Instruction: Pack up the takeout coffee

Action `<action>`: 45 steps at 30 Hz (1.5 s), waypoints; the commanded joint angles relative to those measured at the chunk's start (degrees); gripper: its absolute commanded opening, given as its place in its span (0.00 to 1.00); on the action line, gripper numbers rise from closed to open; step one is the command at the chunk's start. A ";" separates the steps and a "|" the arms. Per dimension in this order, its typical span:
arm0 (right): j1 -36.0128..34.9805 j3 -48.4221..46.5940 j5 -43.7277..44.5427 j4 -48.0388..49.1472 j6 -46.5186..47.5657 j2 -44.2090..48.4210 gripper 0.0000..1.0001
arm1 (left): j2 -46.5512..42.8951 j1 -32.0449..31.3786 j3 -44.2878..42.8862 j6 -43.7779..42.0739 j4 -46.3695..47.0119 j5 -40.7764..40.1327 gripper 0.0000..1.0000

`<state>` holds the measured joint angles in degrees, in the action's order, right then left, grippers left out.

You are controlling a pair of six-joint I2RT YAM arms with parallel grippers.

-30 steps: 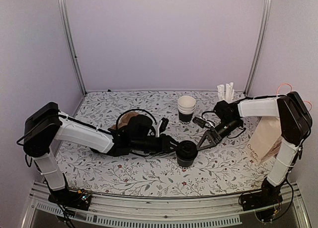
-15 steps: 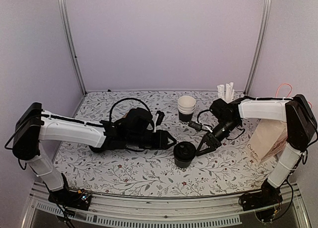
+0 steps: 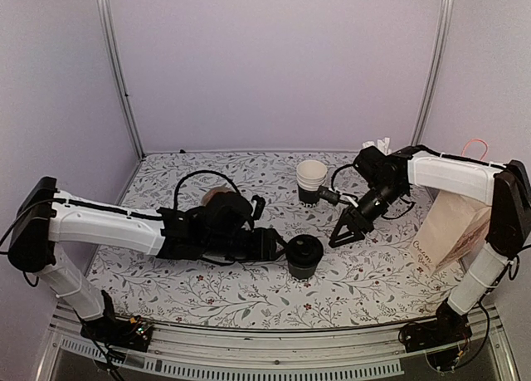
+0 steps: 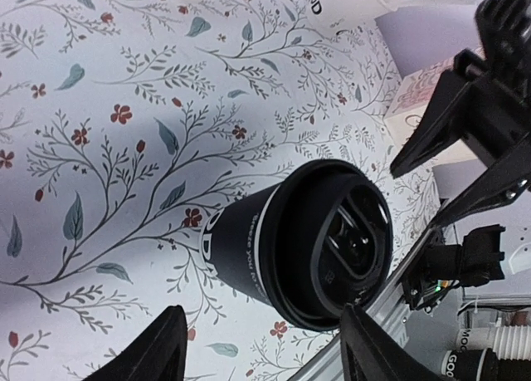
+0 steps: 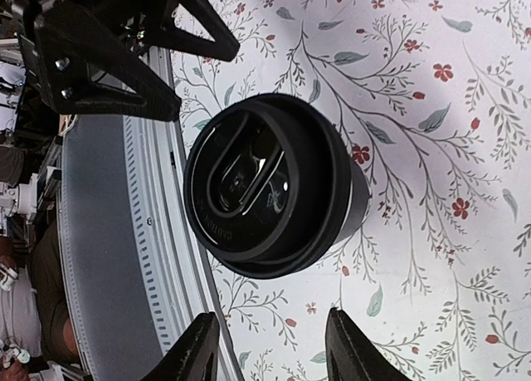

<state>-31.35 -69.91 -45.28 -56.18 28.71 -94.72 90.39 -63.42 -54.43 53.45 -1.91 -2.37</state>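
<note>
The takeout coffee (image 3: 304, 255) stands upright on the flowered table, with a black lid and a black side with white print. It shows from above in the left wrist view (image 4: 278, 240) and the right wrist view (image 5: 270, 182). My left gripper (image 3: 278, 246) is open just left of the cup, its jaws apart and not touching it (image 4: 265, 360). My right gripper (image 3: 338, 235) is open to the right of the cup, a short way off and empty (image 5: 270, 348).
A stack of nested lidless cups (image 3: 311, 180) stands behind the coffee. A white cup with pale sticks (image 3: 377, 153) is at the back right. A brown paper bag (image 3: 452, 227) stands at the right edge. A brown object (image 3: 217, 197) lies behind my left wrist.
My left gripper has drawn back to the left, away from the cup, which stands alone on the table. My right gripper has risen a little.
</note>
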 commanded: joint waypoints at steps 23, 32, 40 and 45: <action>-3.34 -6.05 -4.56 0.29 1.09 -5.36 0.63 | 5.74 2.96 3.89 1.78 12.49 3.68 0.60; -3.36 -2.16 -3.35 -1.78 1.31 -0.60 0.63 | 7.69 5.36 2.02 -0.17 13.79 5.59 0.60; -3.36 -1.99 -1.54 -0.80 0.37 1.17 0.62 | 4.65 5.43 2.76 -0.45 13.41 4.97 0.59; -3.36 -1.72 1.55 1.11 -1.46 -0.05 0.60 | 0.00 5.23 5.35 0.50 11.53 3.51 0.60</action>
<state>-34.48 -72.01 -46.57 -56.97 28.91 -94.56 95.37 -58.54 -51.40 54.08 11.33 2.61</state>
